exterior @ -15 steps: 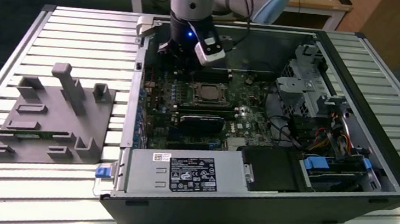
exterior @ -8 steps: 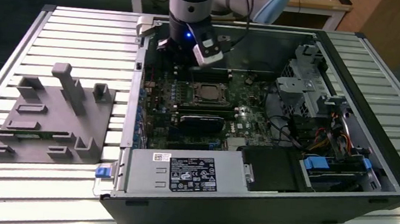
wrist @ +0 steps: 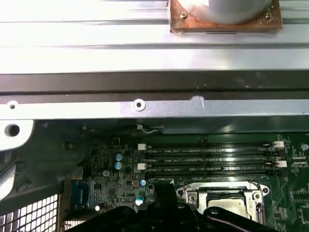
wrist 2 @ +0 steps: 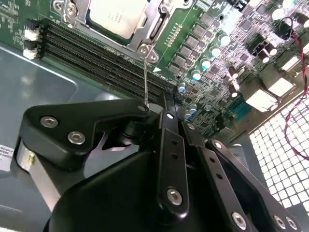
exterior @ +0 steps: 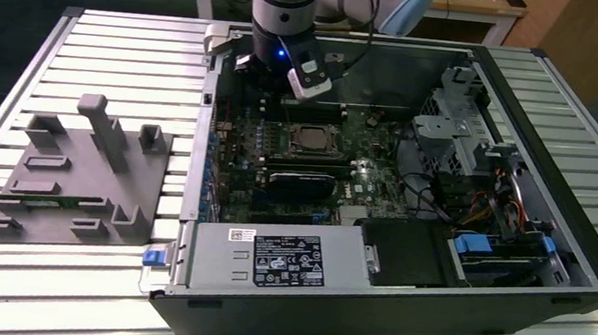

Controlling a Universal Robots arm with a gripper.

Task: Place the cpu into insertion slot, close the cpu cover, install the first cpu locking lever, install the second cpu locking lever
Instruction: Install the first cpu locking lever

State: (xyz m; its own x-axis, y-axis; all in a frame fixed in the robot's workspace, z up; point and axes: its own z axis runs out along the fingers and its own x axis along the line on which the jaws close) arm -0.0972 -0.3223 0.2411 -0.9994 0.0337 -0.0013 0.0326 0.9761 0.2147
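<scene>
The cpu (wrist 2: 116,14) lies pale and flat in the insertion slot (exterior: 307,139) on the green board, and its face also shows in the first wrist view (wrist: 227,205). The cpu cover (wrist 2: 147,24), a silvery frame, lies down around it. From the socket's corner a thin wire locking lever (wrist 2: 145,77) stands up, and its upper end runs behind my gripper (wrist 2: 164,104). The black fingers look shut together; I cannot tell whether they clamp the lever. In the exterior view the gripper (exterior: 282,100) hangs just behind the socket, inside the open case.
Long black memory slots (wrist 2: 96,53) run beside the socket. A black card (exterior: 303,181) lies in front of it. The drive cage (exterior: 462,134) fills the exterior view's right, the power supply (exterior: 268,259) the front. A grey fixture block (exterior: 79,171) stands outside the case.
</scene>
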